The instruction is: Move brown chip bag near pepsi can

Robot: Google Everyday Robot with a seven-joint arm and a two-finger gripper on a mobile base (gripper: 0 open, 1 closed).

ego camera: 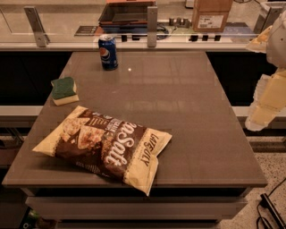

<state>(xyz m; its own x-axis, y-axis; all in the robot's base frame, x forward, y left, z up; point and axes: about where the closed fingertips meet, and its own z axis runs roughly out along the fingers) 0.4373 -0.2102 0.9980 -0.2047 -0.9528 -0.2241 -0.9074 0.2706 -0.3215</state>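
cardboard box (212, 15) and dark tray (127, 13) are sitting on the back counter at 12 o'clock, contents not showing. robot arm (279, 40) is coming in at 3 o'clock, past the right edge of the table (201, 112), its pale segments angling down toward 7 o'clock. gripper (261, 116) is hanging at the arm's low end, just off the table's right edge; released or clenched, cannot tell. brown chip bag (107, 145) is lying flat at 7 o'clock on the table, long axis running 10 to 4 o'clock, lower corner poking past the front edge. it is sitting well apart from the gripper, at the gripper's 8 o'clock. pepsi can (107, 52) is standing upright at 11 o'clock near the back edge, well apart from the bag. green-and-yellow sponge (64, 90) is lying at 10 o'clock by the left edge, between can and bag, touching neither.
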